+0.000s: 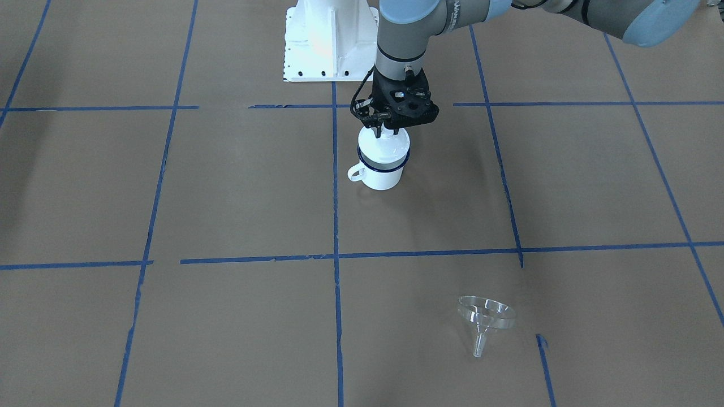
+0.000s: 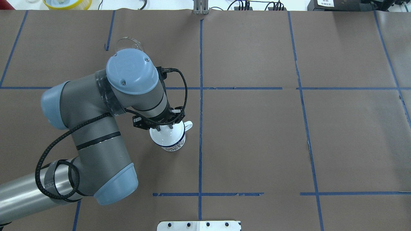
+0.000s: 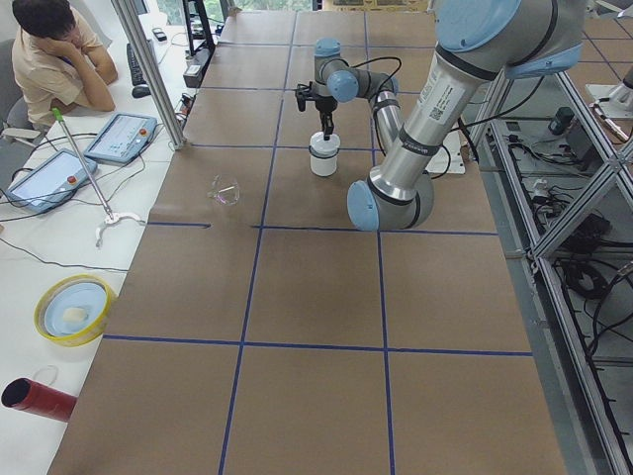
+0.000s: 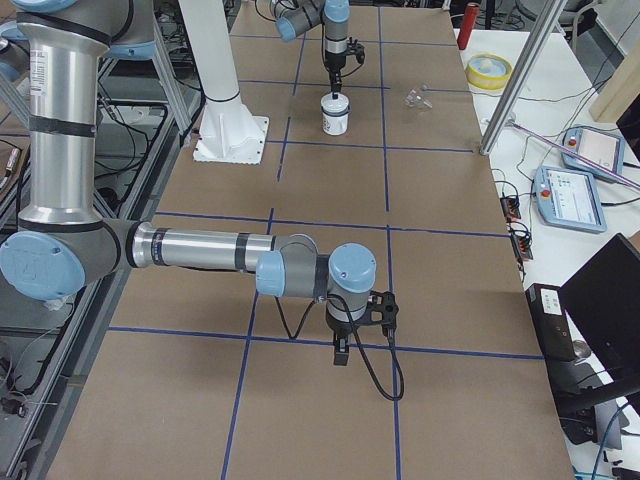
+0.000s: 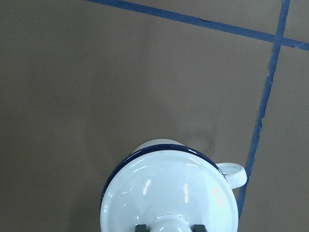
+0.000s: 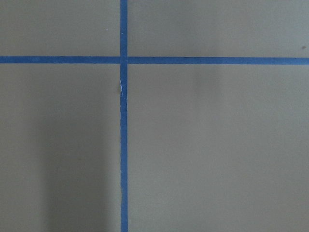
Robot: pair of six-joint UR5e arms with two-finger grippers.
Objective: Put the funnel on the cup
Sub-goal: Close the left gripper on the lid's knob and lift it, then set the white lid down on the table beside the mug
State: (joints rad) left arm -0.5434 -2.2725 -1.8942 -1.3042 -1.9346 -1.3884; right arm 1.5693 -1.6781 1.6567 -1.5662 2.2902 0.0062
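Note:
The white cup (image 1: 382, 172) with a dark blue rim stands upright near the table's middle, with a round white knobbed lid (image 1: 384, 147) held just above it. My left gripper (image 1: 386, 131) is straight above it, its fingers shut on the lid's knob. The left wrist view shows the lid (image 5: 169, 193), the cup's handle (image 5: 232, 174) and a fingertip on each side of the knob. The clear funnel (image 1: 485, 319) lies on its side far from the cup, on the operators' side; my left arm half hides the funnel (image 2: 128, 43) in the overhead view. My right gripper (image 4: 340, 350) hangs over bare paper; I cannot tell whether it is open or shut.
Brown paper with blue tape lines (image 1: 336, 257) covers the table. The white robot base (image 1: 325, 42) stands behind the cup. A yellow bowl (image 3: 71, 309), a red cylinder (image 3: 35, 396), tablets and a seated operator (image 3: 54, 49) are on the side bench beyond the table's edge.

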